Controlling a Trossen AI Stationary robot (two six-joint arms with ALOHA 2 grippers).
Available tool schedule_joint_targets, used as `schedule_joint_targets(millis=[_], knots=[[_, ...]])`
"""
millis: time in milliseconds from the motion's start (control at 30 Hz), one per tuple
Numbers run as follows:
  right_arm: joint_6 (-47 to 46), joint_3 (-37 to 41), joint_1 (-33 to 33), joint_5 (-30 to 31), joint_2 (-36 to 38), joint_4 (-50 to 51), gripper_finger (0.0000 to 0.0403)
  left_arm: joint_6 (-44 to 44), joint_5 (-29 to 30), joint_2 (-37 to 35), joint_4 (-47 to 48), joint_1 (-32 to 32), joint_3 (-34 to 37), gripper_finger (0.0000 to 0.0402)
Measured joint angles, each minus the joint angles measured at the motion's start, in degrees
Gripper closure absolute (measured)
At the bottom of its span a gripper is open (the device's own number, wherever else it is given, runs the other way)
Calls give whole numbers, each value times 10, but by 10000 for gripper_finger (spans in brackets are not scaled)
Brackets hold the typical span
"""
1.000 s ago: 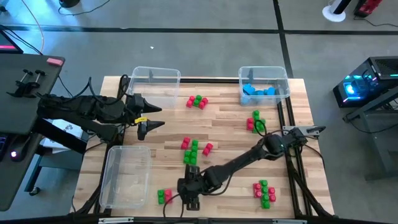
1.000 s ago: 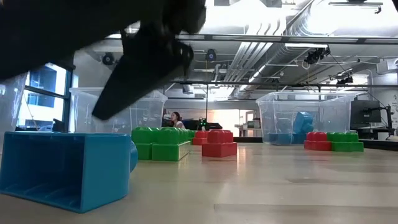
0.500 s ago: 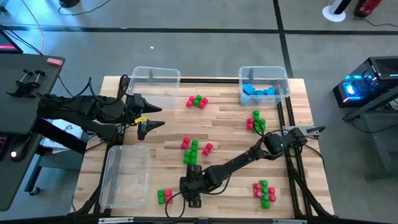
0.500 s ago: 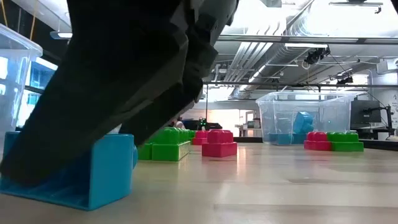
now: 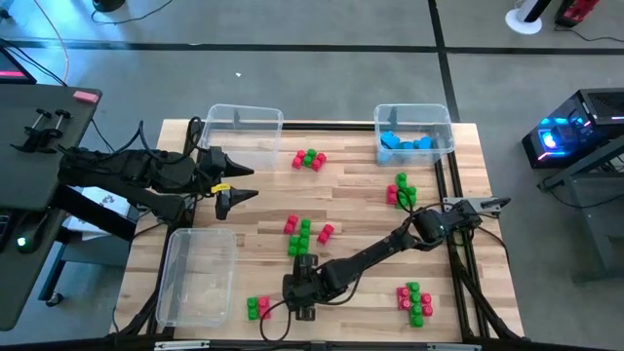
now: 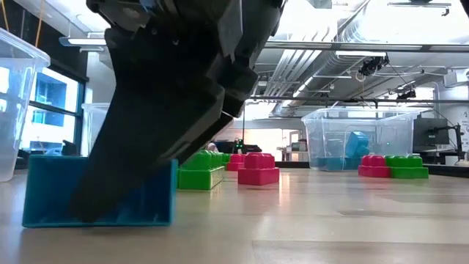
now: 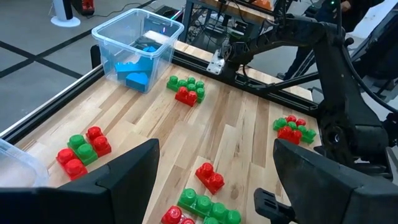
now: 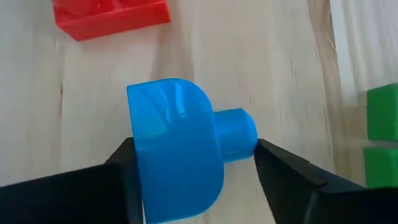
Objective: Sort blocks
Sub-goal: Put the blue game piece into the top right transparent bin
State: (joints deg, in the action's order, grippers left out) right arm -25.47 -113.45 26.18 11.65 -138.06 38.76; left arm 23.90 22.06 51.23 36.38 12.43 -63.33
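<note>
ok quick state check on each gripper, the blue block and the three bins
right gripper: down at the table's near edge, fingers on either side of the blue block
blue block: lying on its side on the table
left gripper: open, empty, waiting over the table's left side
right far bin: holds blue blocks
left far bin: looks empty
near left bin: looks empty
</note>
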Motion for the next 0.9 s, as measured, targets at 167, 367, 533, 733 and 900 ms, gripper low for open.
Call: schedule_joint_targets(millis=[167,367,533,733,900], knots=[[-2,0,0,1,0,-5,262,0,0,0,0,0,0,101],[0,-4,0,-12,0,-3,315,-1,0,0,1,0,0,101],[28,-35,0,-17,0,7,362,-7,0,0,1,0,0,101],[64,-84,-5,-16,0,43,398,-15,0,0,2,0,0,101],[93,-143,-12,-11,0,127,399,-15,0,0,1,0,0,101]])
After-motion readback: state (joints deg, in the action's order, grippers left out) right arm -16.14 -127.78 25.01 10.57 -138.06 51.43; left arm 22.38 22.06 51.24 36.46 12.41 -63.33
